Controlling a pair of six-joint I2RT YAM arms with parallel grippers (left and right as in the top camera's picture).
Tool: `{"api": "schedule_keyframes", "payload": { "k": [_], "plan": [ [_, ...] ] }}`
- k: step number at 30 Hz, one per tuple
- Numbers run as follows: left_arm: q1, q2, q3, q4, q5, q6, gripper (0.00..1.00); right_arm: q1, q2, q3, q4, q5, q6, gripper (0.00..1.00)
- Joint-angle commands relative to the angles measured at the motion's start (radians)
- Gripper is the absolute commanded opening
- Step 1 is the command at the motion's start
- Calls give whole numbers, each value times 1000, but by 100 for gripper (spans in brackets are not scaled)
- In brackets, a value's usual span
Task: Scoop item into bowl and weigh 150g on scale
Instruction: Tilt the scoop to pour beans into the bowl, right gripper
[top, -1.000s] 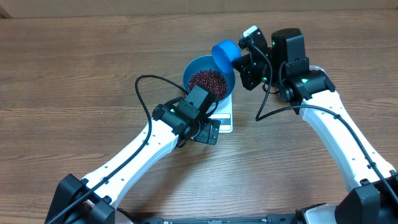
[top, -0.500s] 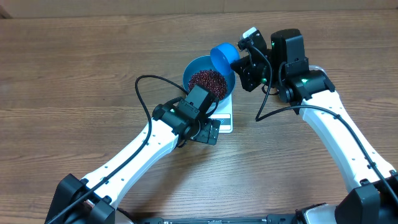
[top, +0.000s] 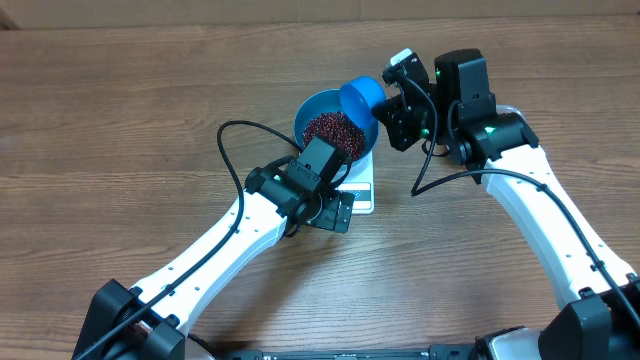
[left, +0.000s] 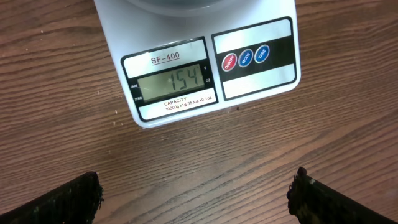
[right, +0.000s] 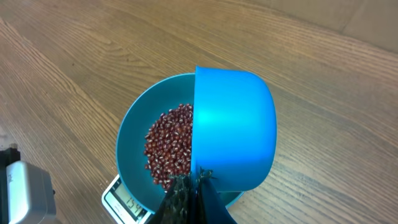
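The beans (top: 333, 131) lie as a maroon heap inside the blue bowl (top: 308, 108), mostly on the side towards the left arm (top: 230, 235). In the right wrist view the beans (right: 169, 144) leave the far wall of the bowl (right: 134, 127) bare. The bowl stands on the white scale (top: 364, 192), which sits on the wooden worktop (top: 120, 120).

In the left wrist view the front strip of the scale (left: 249, 96) faces the camera. Its display (left: 174, 79) reads 154, with three round buttons (left: 245, 58) beside it, one red and two blue.

A blue scoop (top: 359, 96) hangs over the bowl's right side, tipped so that its smooth outer shell (right: 235, 127) faces the right wrist camera and hides that part of the bowl. Whether it touches the rim I cannot tell.

The right arm (top: 520, 170) carries the scoop: its jaws are pressed together, pinching the scoop at its near edge.

The left arm's jaws are spread wide and hold nothing. They hover over bare worktop just in front of the scale, with one dark fingertip (left: 74, 199) low in each corner of the left wrist view.
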Motion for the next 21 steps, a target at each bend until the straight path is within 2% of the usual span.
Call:
{"api": "schedule_keyframes", "payload": {
  "k": [1, 9, 17, 21],
  "plan": [
    [0, 7, -6, 4, 8, 19, 99, -4, -20, 30, 22, -9, 1, 3],
    [0, 7, -6, 4, 8, 18, 99, -1, -6, 30, 60, -9, -7, 3],
    [0, 7, -6, 4, 8, 18, 99, 34, -6, 30, 42, -50, -166, 3],
    [0, 7, -6, 4, 8, 18, 100, 66, -6, 30, -2, -48, -303, 3]
  ]
}}
